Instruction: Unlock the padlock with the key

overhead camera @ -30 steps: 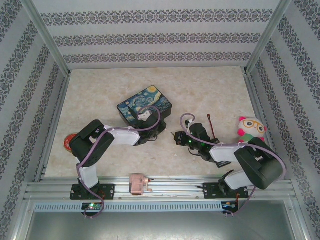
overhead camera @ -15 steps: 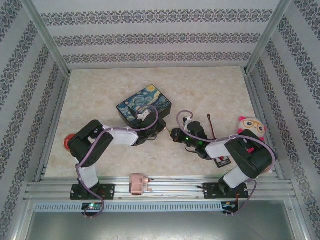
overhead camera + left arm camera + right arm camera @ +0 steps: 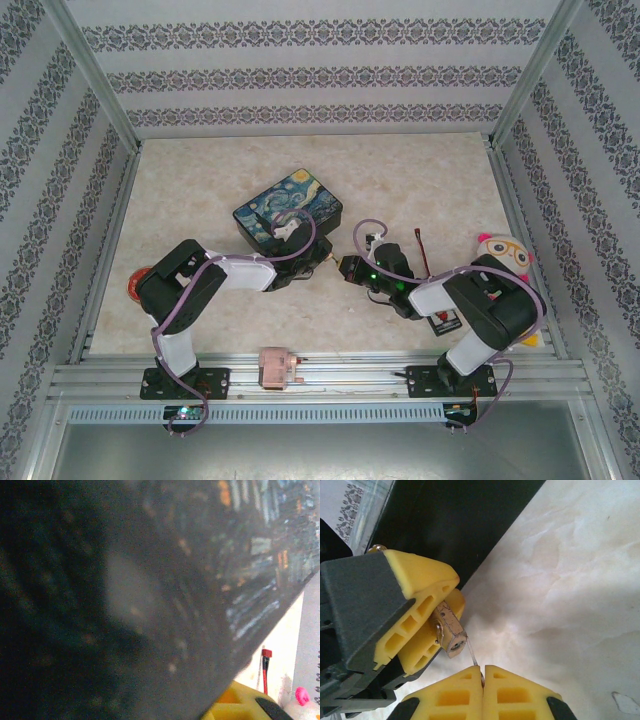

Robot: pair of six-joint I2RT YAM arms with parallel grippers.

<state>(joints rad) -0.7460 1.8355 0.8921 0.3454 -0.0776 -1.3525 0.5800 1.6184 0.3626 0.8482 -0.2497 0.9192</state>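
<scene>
The small brass padlock (image 3: 449, 630) sits pinched between the yellow fingers (image 3: 422, 580) of my left gripper (image 3: 325, 258), its keyhole face turned toward my right gripper (image 3: 483, 669). That gripper is shut on the thin grey key (image 3: 472, 655). The key's shaft reaches up to the right-hand edge of the keyhole face, beside the slot. From above, my right gripper (image 3: 346, 266) meets the left one tip to tip in front of the painted box. The padlock's shackle is hidden.
The dark blue starry-night box (image 3: 290, 208) lies right behind both grippers and blocks most of the left wrist view (image 3: 150, 580). A plush toy (image 3: 505, 252) stands by my right elbow. A red-and-black stick (image 3: 420, 248), a red disc (image 3: 135, 287) and a pink block (image 3: 278, 367) lie around.
My right gripper has moved a little left and away toward the left gripper, bringing the key up to the padlock. Its elbow has swung in beside the plush toy. The left arm holds still.
</scene>
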